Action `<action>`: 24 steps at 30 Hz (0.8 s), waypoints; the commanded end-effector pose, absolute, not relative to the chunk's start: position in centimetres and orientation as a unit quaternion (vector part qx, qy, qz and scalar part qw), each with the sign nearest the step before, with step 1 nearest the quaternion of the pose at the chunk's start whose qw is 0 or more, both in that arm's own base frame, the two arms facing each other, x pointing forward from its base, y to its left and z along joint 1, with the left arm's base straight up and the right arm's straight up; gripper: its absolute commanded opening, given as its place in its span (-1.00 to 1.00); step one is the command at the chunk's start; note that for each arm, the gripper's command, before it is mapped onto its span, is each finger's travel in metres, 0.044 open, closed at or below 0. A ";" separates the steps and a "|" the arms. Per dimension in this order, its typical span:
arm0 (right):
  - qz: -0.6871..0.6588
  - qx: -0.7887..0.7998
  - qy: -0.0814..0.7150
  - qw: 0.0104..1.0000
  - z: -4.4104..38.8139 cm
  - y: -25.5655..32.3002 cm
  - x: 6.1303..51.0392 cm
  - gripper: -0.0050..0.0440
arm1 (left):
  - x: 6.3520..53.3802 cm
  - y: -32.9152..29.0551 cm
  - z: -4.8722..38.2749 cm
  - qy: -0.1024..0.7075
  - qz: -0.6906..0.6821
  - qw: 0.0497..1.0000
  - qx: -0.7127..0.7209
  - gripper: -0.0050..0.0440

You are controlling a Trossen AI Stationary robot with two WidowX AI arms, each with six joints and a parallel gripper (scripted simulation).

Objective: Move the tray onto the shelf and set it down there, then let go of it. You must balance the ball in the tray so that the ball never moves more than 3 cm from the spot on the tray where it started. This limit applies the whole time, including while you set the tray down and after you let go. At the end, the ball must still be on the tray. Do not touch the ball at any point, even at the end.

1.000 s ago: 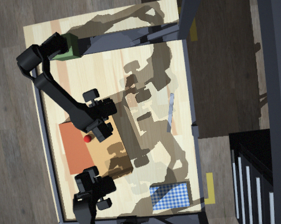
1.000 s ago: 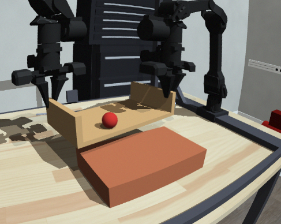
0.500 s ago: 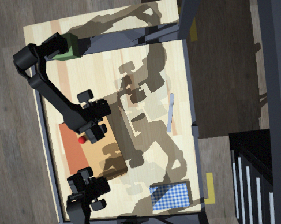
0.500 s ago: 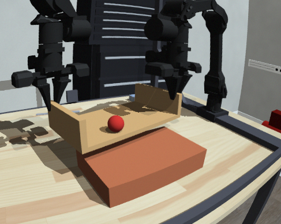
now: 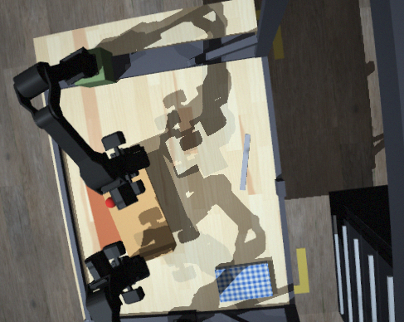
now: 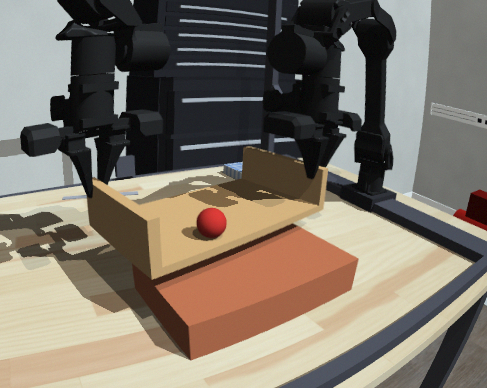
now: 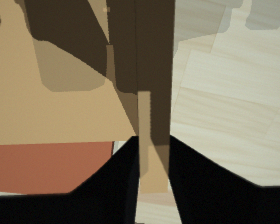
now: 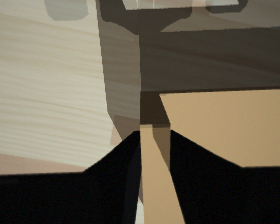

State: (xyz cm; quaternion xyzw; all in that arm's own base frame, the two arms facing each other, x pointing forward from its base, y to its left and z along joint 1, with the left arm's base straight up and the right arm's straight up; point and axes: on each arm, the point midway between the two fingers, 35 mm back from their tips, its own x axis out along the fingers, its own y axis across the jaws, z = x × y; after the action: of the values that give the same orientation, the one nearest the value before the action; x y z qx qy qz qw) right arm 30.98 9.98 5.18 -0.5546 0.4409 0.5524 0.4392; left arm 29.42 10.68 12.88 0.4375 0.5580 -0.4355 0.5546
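The tan tray hangs level or nearly so, partly over the red-brown shelf block, with a dark narrow gap beneath. Whether it touches the shelf is unclear. The red ball is on the tray's floor, by the open long side, nearer the right gripper's end wall. My left gripper is shut on one end wall. My right gripper is shut on the opposite end wall.
A blue checkered piece lies beyond the left arm's end of the tray. A thin grey bar lies away from the shelf. A green block is near the right arm's elbow. Dark rails edge the table.
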 end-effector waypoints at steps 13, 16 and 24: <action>0.545 -0.561 0.421 0.459 6.9 7.5 32.0 -0.52 | 29.6 13.7 14.0 0.547 -0.424 0.567 0.447 -0.52; 0.535 -0.571 0.435 0.444 6.2 6.3 31.7 -0.52 | 29.6 14.7 14.0 0.559 -0.416 0.554 0.455 -0.52; 0.544 -0.563 0.420 0.459 6.9 4.7 32.2 -0.52 | 29.4 16.4 13.9 0.547 -0.426 0.566 0.446 -0.52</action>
State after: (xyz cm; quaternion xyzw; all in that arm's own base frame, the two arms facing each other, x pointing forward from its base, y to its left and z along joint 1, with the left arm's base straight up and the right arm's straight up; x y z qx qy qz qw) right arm 31.31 5.33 5.05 -0.5566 0.4414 0.5501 0.4390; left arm 29.02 15.31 12.91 0.4373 0.5590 -0.4355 0.5537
